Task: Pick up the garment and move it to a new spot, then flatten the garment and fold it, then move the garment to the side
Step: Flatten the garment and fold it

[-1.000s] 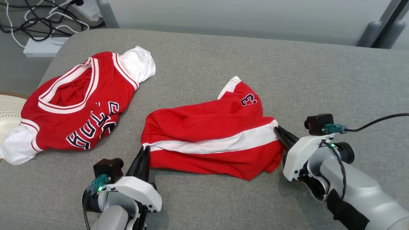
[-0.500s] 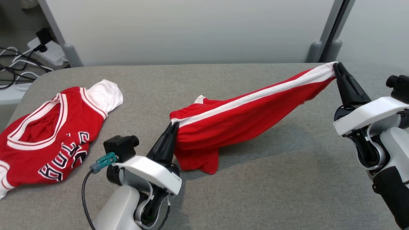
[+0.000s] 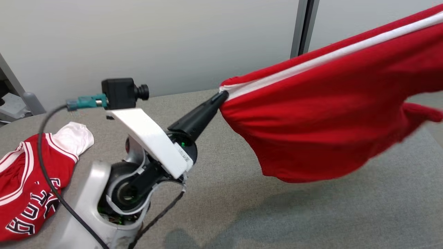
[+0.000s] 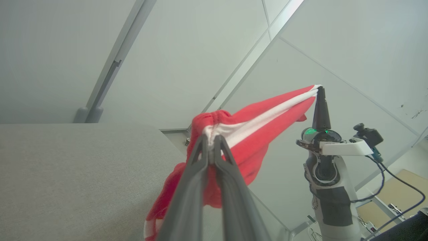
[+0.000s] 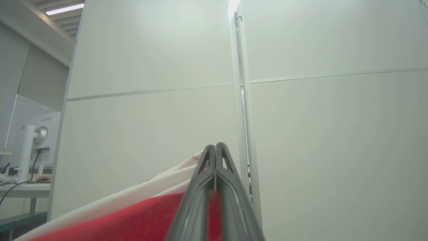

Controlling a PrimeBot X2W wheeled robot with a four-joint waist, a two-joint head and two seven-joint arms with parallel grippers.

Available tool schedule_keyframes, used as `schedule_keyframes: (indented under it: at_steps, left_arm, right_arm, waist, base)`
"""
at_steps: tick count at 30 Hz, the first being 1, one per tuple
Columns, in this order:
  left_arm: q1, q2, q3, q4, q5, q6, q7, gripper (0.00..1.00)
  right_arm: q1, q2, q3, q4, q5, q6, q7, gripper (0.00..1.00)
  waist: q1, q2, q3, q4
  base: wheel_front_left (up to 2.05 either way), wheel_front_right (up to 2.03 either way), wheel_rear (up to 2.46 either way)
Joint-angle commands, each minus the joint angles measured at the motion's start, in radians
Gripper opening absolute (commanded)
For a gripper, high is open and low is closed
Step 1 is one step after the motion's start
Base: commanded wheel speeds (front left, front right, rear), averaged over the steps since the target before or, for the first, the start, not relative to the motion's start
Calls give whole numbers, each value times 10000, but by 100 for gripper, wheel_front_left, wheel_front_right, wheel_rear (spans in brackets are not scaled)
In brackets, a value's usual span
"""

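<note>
The red garment (image 3: pixel 328 114) is hanging in the air above the bench (image 3: pixel 311 221), its white-striped long edge stretching from the left gripper (image 3: pixel 222 97), pinching the lower end, up to the right gripper (image 4: pixel 320 89), pinching the higher end.

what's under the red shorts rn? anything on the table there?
The red shorts hang between left gripper and right gripper. Below them: grey table with their shadow, nothing else seen. The cloth hides the table's far right part in the head view.
</note>
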Motion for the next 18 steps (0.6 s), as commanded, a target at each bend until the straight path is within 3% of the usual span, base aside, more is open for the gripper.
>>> schedule_keyframes:
  at_steps: [1,3,5,9,10,12,15,18]
  left_arm:
    - [-689,441,560,-346,-139,576,481,0]
    - [-987,600,546,-25,-61,936,792,0]
    - [-1454,676,444,800,279,1001,760,0]
    - [-3112,793,50,3331,1757,226,-417,0]
    - [-3112,793,50,3331,1757,226,-417,0]
    - [-4238,713,-29,4810,2608,-190,-1603,0]
    - [-5968,713,-119,6610,3923,-809,-3876,0]
    - [-7052,589,-242,8041,4613,-1228,-5483,0]
  right_arm:
    - [367,80,230,-107,-362,8,321,0]
    - [238,312,707,286,-529,8,903,0]
    - [-234,560,1309,1064,-709,8,1402,0]
    - [-2217,1163,2931,3251,-804,8,1863,0]
    - [-2217,1163,2931,3251,-804,8,1863,0]
    - [-3598,1367,3613,4446,-972,8,1506,0]
    - [-5690,1761,3575,6037,-1502,8,133,0]
    - [-6709,2199,3848,7288,-2039,8,-36,0]
  waist:
    - [0,0,133,-44]
    - [0,0,275,-7]
    - [0,0,445,100]
    - [0,0,769,253]
    - [0,0,769,253]
    - [0,0,845,316]
    - [0,0,928,354]
    - [0,0,1092,398]
  base:
    - [0,0,0]
    - [0,0,0]
    - [0,0,0]
    - [0,0,0]
    - [0,0,0]
    - [0,0,0]
    - [0,0,0]
    - [0,0,0]
